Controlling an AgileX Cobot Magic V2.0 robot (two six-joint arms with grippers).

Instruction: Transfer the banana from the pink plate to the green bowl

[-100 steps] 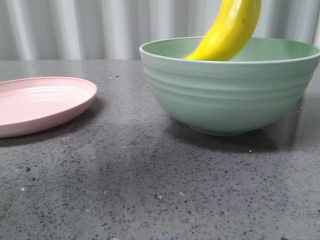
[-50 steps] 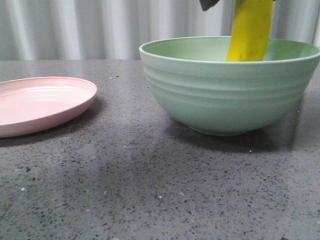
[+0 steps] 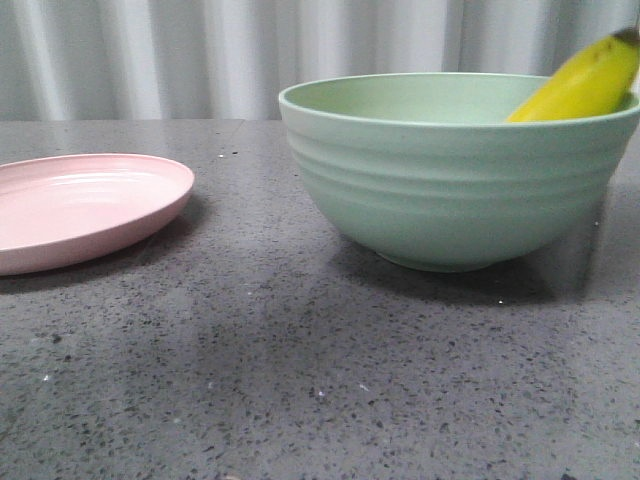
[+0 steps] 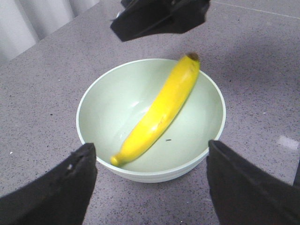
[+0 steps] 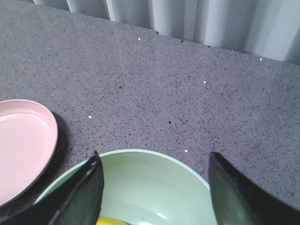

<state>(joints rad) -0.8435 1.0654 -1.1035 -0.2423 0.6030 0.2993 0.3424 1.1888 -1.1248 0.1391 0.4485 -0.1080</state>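
- Left gripper (image 4: 149, 180): fingers spread wide, nothing between them, hovering above the bowl (image 4: 151, 119).
- Right gripper (image 5: 154, 187): also spread wide and empty, above the bowl rim; in the left wrist view a dark block at the far side of the bowl looks like that other gripper, though I can't tell for sure.
- Banana (image 4: 157, 110): free of both grippers, lying inside the green bowl. It runs diagonally across the inside; one end is low near the bowl's floor, and the dark-tipped end is propped on the rim.
- Front view: only the upper part of the banana (image 3: 582, 85) shows, poking above the rim on the bowl's right side, tilted up to the right.
- Bowl (image 3: 455, 170): upright on the grey speckled table (image 3: 300, 380).
- Pink plate (image 3: 85, 207): on the table left of the bowl, well apart from it, nothing on it.
- Pale pleated curtain (image 3: 200, 55) behind the table.
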